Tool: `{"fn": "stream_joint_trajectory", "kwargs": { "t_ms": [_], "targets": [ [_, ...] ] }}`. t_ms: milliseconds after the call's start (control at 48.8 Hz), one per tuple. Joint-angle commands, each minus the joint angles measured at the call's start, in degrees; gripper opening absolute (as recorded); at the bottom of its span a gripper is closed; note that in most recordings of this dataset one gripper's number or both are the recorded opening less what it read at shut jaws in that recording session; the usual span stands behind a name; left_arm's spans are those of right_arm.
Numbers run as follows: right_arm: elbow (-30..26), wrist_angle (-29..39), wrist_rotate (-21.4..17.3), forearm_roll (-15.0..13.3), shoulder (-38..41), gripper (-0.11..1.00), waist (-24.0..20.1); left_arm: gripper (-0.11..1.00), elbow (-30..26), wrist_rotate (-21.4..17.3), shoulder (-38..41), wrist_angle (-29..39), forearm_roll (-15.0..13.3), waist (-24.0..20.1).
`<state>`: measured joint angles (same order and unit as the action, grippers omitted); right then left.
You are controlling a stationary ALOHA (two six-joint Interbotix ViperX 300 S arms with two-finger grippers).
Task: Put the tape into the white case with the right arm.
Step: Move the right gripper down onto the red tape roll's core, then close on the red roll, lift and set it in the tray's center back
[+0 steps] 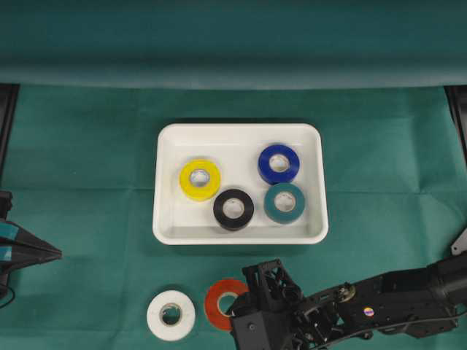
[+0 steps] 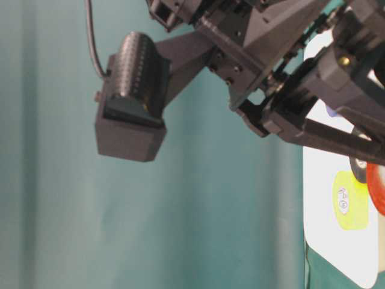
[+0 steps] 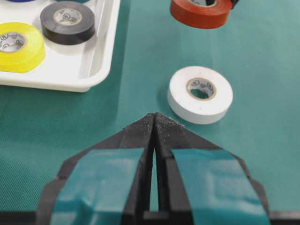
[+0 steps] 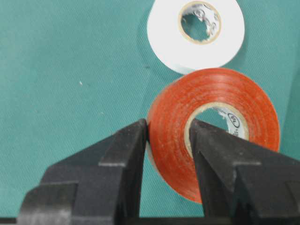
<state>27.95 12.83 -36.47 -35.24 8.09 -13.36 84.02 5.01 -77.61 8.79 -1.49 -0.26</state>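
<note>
Right pincer (image 4: 168, 133): clamped on the red tape (image 4: 213, 126), one finger against the outer face, the other inside the core hole; the roll's wall sits between them.
Red tape: held nearly flat in the right wrist view; in the overhead view it lies low in the frame, below the case (image 1: 166, 219) and outside it, partly covered by the right arm (image 1: 379, 299).
White tape (image 1: 171, 315): flat on the surface (image 1: 87, 168), just left of the red roll (close to it, but contact is not clear from overhead), also outside the case.
Case: white, shallow, rounded corners, in the middle of the green surface.
Inside the case: yellow tape (image 1: 200, 179) at left, black tape (image 1: 233, 209) at lower centre, blue tape (image 1: 279, 163) at upper right, teal tape (image 1: 284, 203) below the blue; all four lie flat, and the black and teal look very close to each other.
Left pincer (image 3: 153, 123): closed, its tips meeting in a point with nothing between them; light-blue patches on both fingers; at the far left edge of the overhead view, well apart from the tapes.
Table-level view: upper part filled by the right arm's black body, with a strip of the case at the right edge.
</note>
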Motion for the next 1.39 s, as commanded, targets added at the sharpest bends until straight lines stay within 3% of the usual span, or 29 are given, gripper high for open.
{"fn": "stream_joint_trajectory", "kwargs": {
  "t_ms": [0,307,656,1045,1373],
  "targets": [
    [-1.32,-0.09,-0.09,-0.09,-1.93,0.01,-0.09,0.0,-0.79,0.0,0.44,-0.53,0.0,-0.09],
    [-0.97,0.35,0.09,-0.26,-1.93,0.01,3.34,0.0,-0.7,0.0,0.53,-0.53,0.0,-0.09],
    [-0.79,-0.09,0.18,-5.71,-2.29,0.01,14.24,0.0,-0.7,0.0,0.53,-0.53,0.0,-0.09],
    [-0.26,-3.34,0.18,-7.38,-2.2,0.01,25.66,0.0,-0.7,0.0,0.53,-0.53,0.0,-0.09],
    [0.26,-4.75,0.62,-9.67,-1.93,0.01,28.13,0.0,-0.7,0.0,0.53,-0.53,0.0,-0.09]
  ]
}}
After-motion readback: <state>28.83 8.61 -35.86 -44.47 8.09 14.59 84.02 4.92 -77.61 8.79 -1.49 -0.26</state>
